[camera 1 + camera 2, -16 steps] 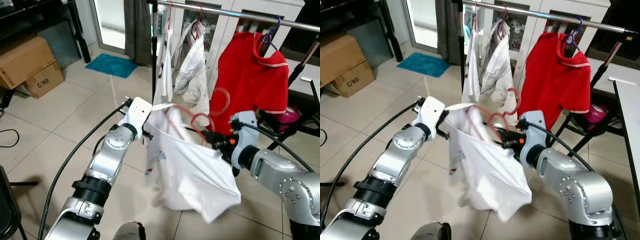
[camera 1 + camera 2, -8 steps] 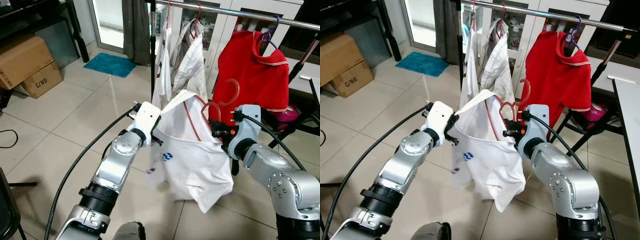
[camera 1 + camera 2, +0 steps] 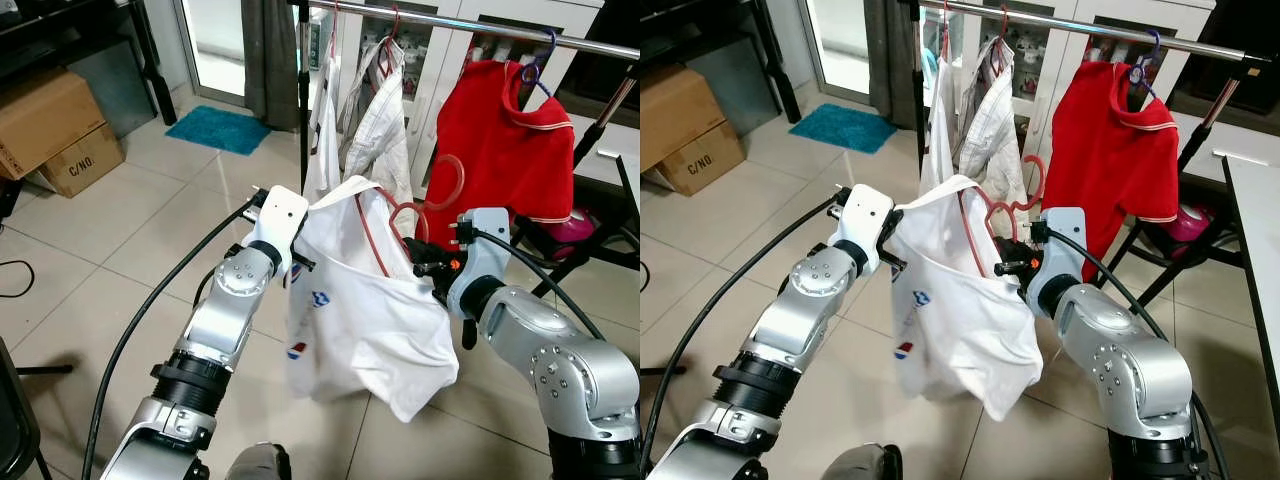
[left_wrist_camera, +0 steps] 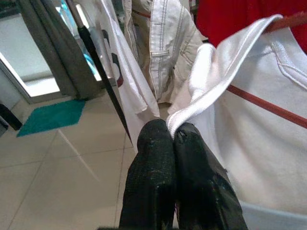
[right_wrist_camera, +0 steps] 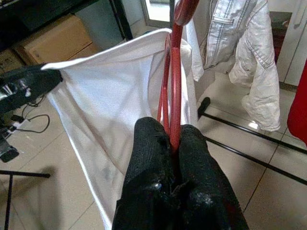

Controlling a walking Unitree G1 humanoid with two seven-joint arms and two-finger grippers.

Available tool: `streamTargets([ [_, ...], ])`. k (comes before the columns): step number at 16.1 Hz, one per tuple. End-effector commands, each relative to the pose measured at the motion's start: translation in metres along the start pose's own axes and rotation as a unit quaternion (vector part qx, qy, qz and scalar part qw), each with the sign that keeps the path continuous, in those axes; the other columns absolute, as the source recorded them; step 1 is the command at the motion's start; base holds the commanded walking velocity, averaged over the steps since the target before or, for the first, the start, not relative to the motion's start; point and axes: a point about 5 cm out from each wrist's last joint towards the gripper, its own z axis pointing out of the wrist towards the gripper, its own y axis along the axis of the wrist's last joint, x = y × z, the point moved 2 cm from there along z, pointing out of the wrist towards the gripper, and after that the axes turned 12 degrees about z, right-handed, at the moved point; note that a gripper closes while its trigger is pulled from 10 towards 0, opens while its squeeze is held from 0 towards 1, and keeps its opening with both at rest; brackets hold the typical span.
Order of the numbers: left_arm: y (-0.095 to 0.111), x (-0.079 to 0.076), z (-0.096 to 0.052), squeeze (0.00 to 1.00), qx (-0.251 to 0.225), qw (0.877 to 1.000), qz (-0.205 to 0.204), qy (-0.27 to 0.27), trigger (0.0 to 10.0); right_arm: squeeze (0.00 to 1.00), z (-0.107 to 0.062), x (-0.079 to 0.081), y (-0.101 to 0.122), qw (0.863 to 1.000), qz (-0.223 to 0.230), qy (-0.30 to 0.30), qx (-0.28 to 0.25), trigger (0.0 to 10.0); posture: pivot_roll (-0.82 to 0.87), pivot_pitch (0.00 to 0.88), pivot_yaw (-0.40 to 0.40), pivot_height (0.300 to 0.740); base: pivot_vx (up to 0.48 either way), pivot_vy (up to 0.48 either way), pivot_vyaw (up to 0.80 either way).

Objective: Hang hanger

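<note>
Right gripper point(image 5: 168, 139) clamps red hanger point(image 5: 173, 81), partly inside shirt; left gripper point(image 4: 173, 135) pinches white shirt point(image 3: 350, 300) collar edge

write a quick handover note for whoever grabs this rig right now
Left gripper: shut on the white shirt's collar edge, holding it out in front of the rail.
Right gripper: shut on the red hanger, which sits partly inside the shirt, hook up.
Done: hanger and shirt are lifted near the rack.
Left: seat the shirt on the hanger and hook it on the rail, perhaps between the light jacket and red shirt.
</note>
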Motion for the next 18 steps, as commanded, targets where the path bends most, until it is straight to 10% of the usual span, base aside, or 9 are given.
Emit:
streamTargets([
  [1, 0.005, -0.001, 0.0, 0.87, -0.012, 1.0, -0.023, -0.016, 10.0, 0.0, -0.002, 0.005, 0.008, 1.0, -0.009, 0.013, -0.016, 10.0, 0.02, 0.017, -0.004, 0.74, 0.0, 0.0, 0.0],
  [2, 0.007, -0.003, -0.002, 1.0, -0.019, 0.999, -0.033, -0.027, 10.0, 0.0, -0.003, 0.004, 0.008, 1.0, -0.009, 0.012, -0.016, 10.0, 0.02, 0.017, -0.005, 0.74, 0.0, 0.0, 0.0],
  [7, 0.001, -0.002, -0.013, 1.0, -0.027, 0.997, -0.035, -0.06, 10.0, 0.0, -0.005, 0.0, 0.007, 1.0, -0.006, 0.022, -0.003, 10.0, 0.02, 0.016, -0.007, 0.74, 0.0, 0.0, 0.0],
  [14, -0.017, 0.075, -0.029, 1.0, -0.04, 0.996, -0.076, 0.011, 10.0, 0.0, -0.028, 0.019, 0.022, 0.983, -0.021, 0.183, 0.007, 10.0, 0.03, 0.006, -0.002, 0.74, 0.0, 0.0, 0.0],
  [17, -0.015, 0.078, -0.034, 1.0, -0.073, 0.989, -0.117, -0.055, 10.0, 0.0, -0.039, 0.026, 0.025, 0.97, -0.04, 0.238, 0.019, 10.0, 0.02, 0.0, 0.001, 0.74, 0.0, 0.0, 0.0],
  [18, -0.017, 0.078, -0.034, 0.44, -0.074, 0.988, -0.113, -0.072, 10.0, 0.0, -0.043, 0.03, 0.025, 0.965, -0.044, 0.258, 0.023, 10.0, 0.02, 0.0, 0.004, 0.74, 0.0, 0.0, 0.0],
])
